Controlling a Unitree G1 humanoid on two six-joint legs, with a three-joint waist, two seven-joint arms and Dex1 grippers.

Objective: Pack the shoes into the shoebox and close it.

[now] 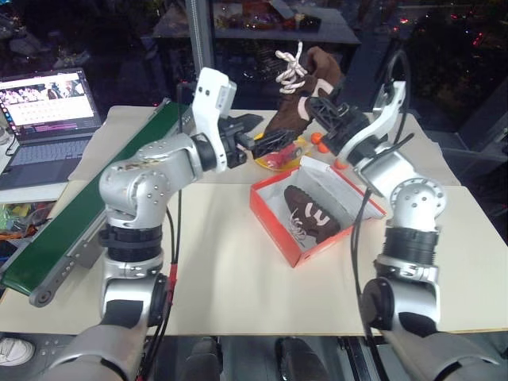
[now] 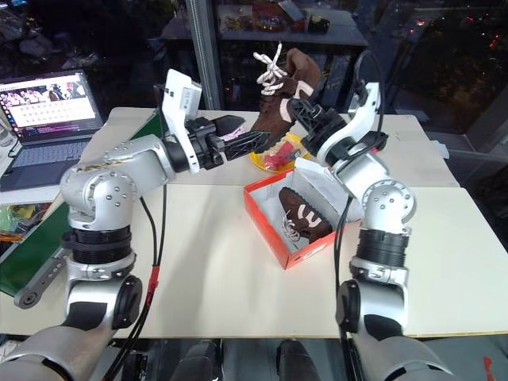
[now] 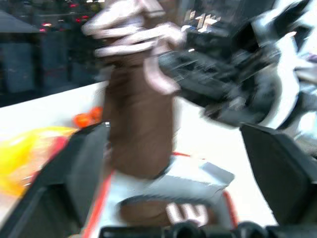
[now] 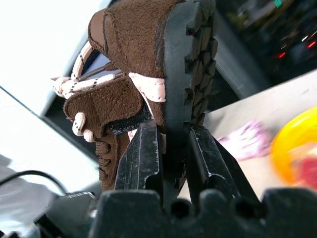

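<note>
Left eye view: the right gripper (image 1: 321,104) is raised above the far end of the shoebox (image 1: 274,208), clenched on one of the brown shoes (image 1: 305,94) — the shoe stands tilted in the air, its pale laces (image 1: 290,67) dangling at the top. In the right wrist view the two black fingers (image 4: 143,158) pinch the shoe's dark treaded sole and heel edge between them, with the brown upper and pink-white laces just beyond. The left gripper (image 2: 248,136) hangs just to the left of that shoe, its jaws spread and holding nothing; the left wrist view shows its dark fingers (image 3: 81,168) well apart on either side of the hanging shoe, not touching it. The shoebox sits open on the pale table (image 1: 238,286), red-orange outside and white inside, turned at an angle to the table edge, and the second shoe (image 1: 311,211) lies flat inside it with white markings on its side. A yellow plate (image 2: 274,157) with something red on it sits just behind the box, under the grippers. Small orange pieces (image 1: 319,139) lie on the table near the plate. A green conveyor (image 1: 71,222) runs along the table's left side — beyond it an open laptop (image 1: 49,111) shows a lit screen.
</note>
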